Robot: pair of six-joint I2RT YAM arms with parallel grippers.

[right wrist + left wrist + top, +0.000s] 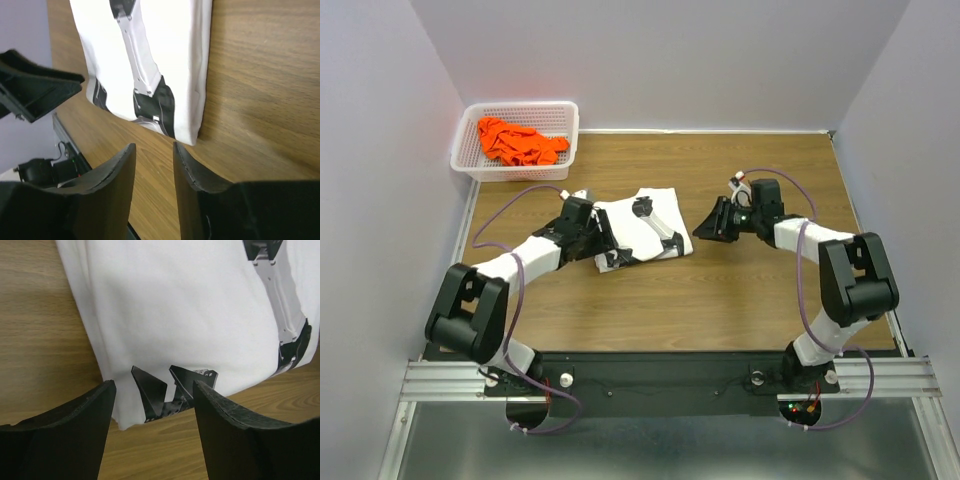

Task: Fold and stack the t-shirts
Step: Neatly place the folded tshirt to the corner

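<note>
Lying folded: white t-shirt (642,232) | orange t-shirt (520,142) in basket (510,173)

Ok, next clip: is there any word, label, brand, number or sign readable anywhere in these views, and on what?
No readable text in any view.
On the white t-shirt, the black and grey print is shapes only, with no letters or digits.
On the basket and the orange t-shirt, no label shows.
On the left arm and right arm, no legible marking.
</note>
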